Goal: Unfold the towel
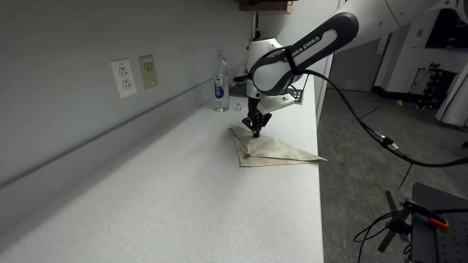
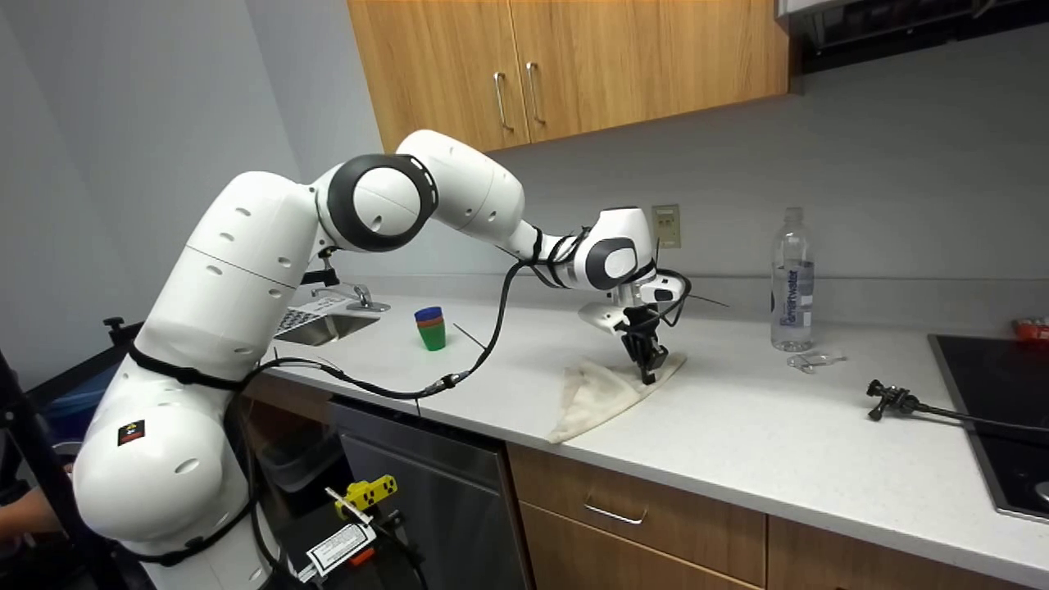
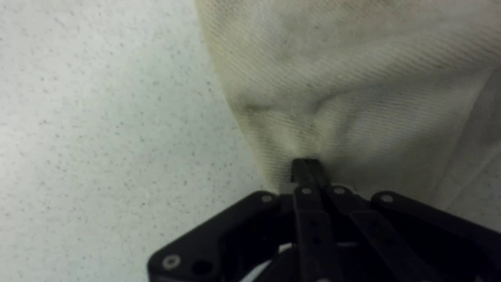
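White and jointed, a robot arm (image 2: 377,201) stands nearest the camera in an exterior view, extending over the counter (image 2: 737,418). Left to right follow a sink (image 2: 329,330), stacked cups (image 2: 432,332), then the folded towel (image 2: 594,397), flat on the counter near its front edge. The gripper (image 2: 648,377) points down onto it; in the wrist view its fingertips (image 3: 300,172) meet, the towel puckered around them, though I cannot tell whether any fabric is pinched. Farther right are an upright bottle (image 2: 792,299) and a black cooktop (image 2: 1000,373).
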Robot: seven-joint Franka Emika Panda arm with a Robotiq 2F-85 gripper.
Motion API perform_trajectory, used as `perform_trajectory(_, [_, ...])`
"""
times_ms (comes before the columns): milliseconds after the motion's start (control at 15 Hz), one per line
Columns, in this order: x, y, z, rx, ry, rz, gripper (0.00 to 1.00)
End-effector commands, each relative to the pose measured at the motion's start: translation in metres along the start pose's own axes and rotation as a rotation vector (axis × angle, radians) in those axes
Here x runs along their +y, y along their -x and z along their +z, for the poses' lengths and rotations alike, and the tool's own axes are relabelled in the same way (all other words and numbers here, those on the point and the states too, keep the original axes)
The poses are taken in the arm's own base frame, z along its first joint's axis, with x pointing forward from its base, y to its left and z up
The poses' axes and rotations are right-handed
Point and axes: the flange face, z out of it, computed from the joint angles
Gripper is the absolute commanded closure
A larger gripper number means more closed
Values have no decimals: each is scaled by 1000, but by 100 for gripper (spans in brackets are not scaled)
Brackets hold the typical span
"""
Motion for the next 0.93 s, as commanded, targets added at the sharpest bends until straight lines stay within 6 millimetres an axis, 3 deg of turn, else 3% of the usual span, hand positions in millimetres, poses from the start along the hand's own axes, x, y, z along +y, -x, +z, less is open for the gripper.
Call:
perform_trajectory(0, [-12,-16,5,27,-16,4,100])
perform_trajectory(400, [-19,6,-23,44,28,-53,100])
perform_trajectory(867, [-32,52,-71,127,61,-172,100])
